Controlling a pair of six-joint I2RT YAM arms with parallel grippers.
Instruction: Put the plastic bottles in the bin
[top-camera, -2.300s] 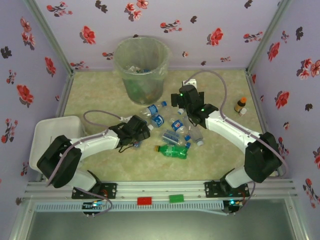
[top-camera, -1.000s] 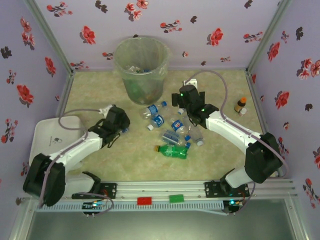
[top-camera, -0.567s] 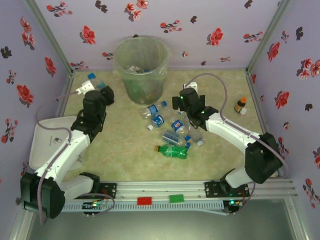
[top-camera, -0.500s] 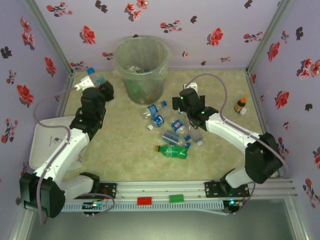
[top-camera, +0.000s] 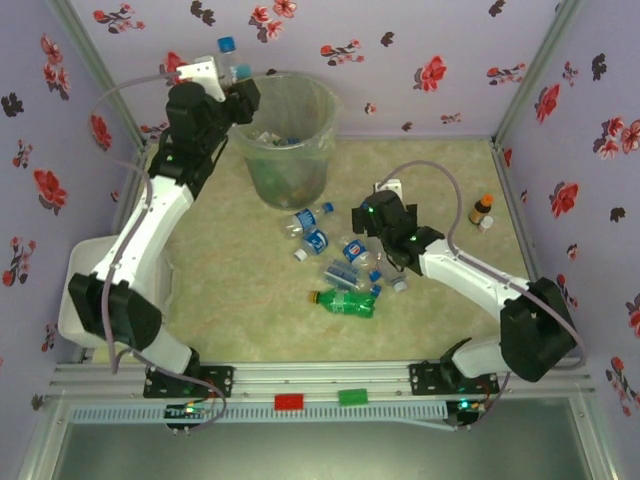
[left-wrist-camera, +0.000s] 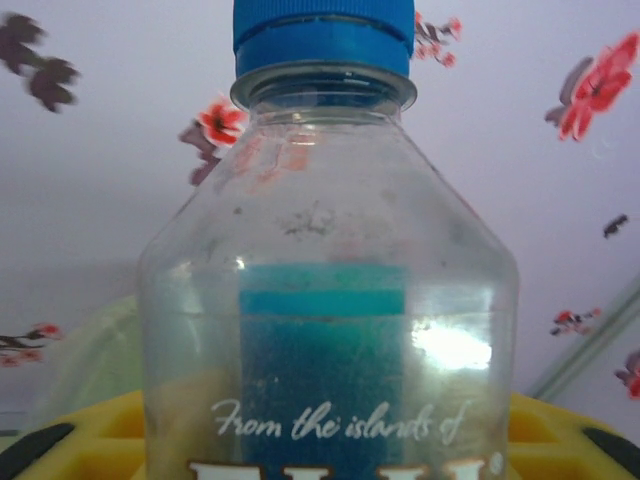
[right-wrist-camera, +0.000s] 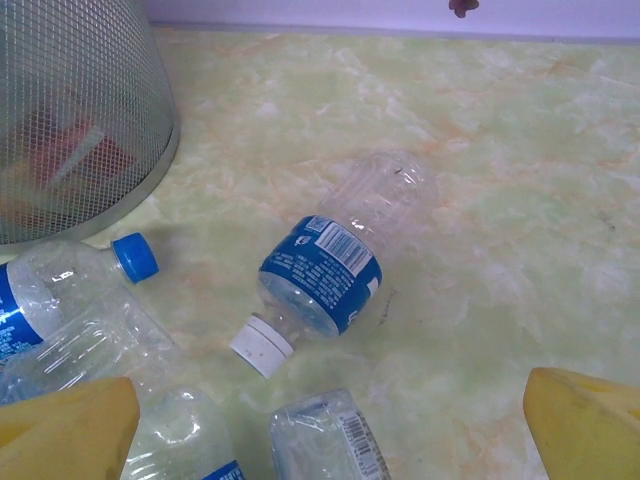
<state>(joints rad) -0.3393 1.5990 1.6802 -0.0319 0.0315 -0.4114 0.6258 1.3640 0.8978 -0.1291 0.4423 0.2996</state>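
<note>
Our left gripper (top-camera: 238, 88) is up at the left rim of the bin (top-camera: 290, 170), closed on a clear bottle (left-wrist-camera: 325, 300). The bottle stands upright, blue cap (left-wrist-camera: 322, 35) on top, between our yellow fingers (left-wrist-camera: 100, 430). We cannot tell whether it is over the opening or just outside the rim. Our right gripper (right-wrist-camera: 325, 415) hangs low over the table (right-wrist-camera: 500, 150), jaws spread wide with nothing between them. Just ahead of it a white-capped bottle (right-wrist-camera: 330, 265) lies on its side. The other loose bottles (top-camera: 345, 260) lie in a cluster near the bin's foot, with a green bottle (top-camera: 345, 300) at its near edge. A few bottles lie inside the bin.
</note>
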